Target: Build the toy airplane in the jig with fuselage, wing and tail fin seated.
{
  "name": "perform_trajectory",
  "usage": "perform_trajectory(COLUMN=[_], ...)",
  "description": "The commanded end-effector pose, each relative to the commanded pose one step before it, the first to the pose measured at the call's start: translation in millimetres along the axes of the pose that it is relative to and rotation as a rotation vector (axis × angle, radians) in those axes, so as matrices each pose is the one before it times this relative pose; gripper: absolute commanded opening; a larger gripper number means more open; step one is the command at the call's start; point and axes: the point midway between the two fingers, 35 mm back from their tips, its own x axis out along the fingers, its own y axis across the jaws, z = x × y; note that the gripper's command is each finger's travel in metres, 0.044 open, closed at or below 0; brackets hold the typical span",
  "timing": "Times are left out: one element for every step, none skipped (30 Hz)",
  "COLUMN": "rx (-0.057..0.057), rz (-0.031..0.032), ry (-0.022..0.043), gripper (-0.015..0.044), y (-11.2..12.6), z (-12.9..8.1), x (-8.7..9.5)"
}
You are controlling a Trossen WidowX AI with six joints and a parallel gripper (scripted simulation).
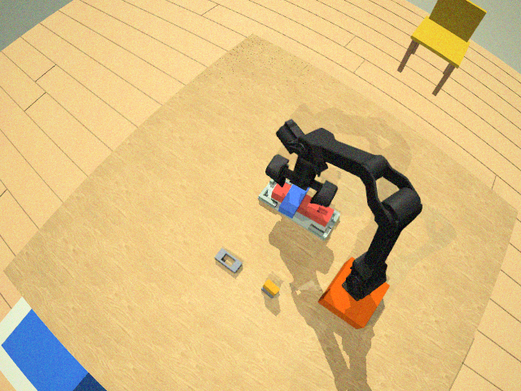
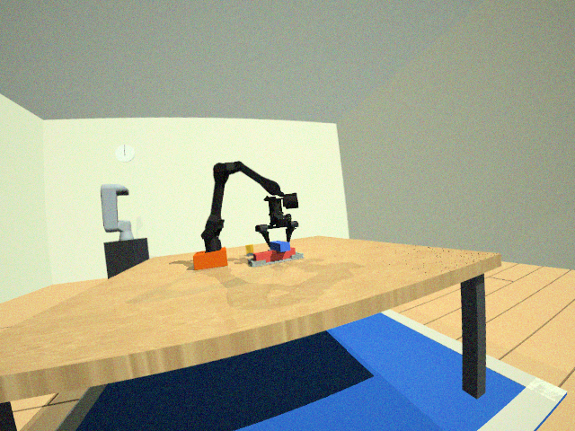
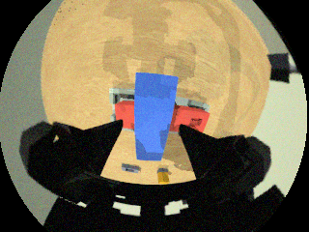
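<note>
The red fuselage (image 1: 321,211) (image 2: 268,255) (image 3: 191,118) lies in the grey jig cradle (image 1: 326,230) (image 2: 253,262) (image 3: 116,95). The blue wing (image 1: 293,200) (image 2: 280,245) (image 3: 154,123) sits across the fuselage's top. My gripper (image 1: 301,183) (image 2: 277,231) (image 3: 151,124) is open, its fingers spread wide on either side of the wing and just above it, not touching it. The small orange-yellow tail fin (image 1: 270,287) (image 2: 250,249) (image 3: 164,174) lies on the table, apart from the jig, toward the arm's base.
A small grey rectangular frame (image 1: 229,256) (image 3: 130,168) lies on the table near the tail fin. The arm's orange base (image 1: 349,301) (image 2: 210,259) stands beside them. A yellow chair (image 1: 445,35) and a grey robot on a black stand (image 2: 113,208) are off the table.
</note>
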Motion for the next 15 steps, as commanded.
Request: perform_trajectory(rx=[0.0003,0.0011,0.0019,0.0016,-0.0008,-0.0019,-0.0011,-0.0004,0.0000,0.0000,0.0000,0.0000,0.0000,0.0000,-0.0157], rz=[0.00012,0.00115,0.00188,0.00157,-0.00082,-0.00191,-0.00117,-0.00039,0.00000,0.00000,0.00019,0.00013,0.00000,0.00000,0.00000], ry=[0.00036,0.00025,0.00045,0.00007,-0.00184,-0.00249,-0.00148,-0.00049,0.00000,0.00000,-0.00007,-0.00005,0.00000,0.00000,0.00000], gripper=[0.0440,0.0440,0.0440,0.0440,0.0440,0.0440,0.0440,0.0440,0.0440,0.0440,0.0440,0.0440,0.0440,0.0440,0.0440], y=[0.34,0.96,1.08,0.46,-0.32,-0.90,-0.87,-0.35,0.00,0.00,2.64,1.78,0.00,0.00,0.02], z=[0.05,0.20,0.03,-0.29,-0.12,-0.10,-0.21,-0.09,0.00,0.00,1.05,0.71,0.00,0.00,0.00], x=[-3.11,-8.53,-14.39,-17.41,-17.10,-14.04,-8.46,-2.82,0.00,0.00,-0.02,0.00,0.00,0.00,-0.03])
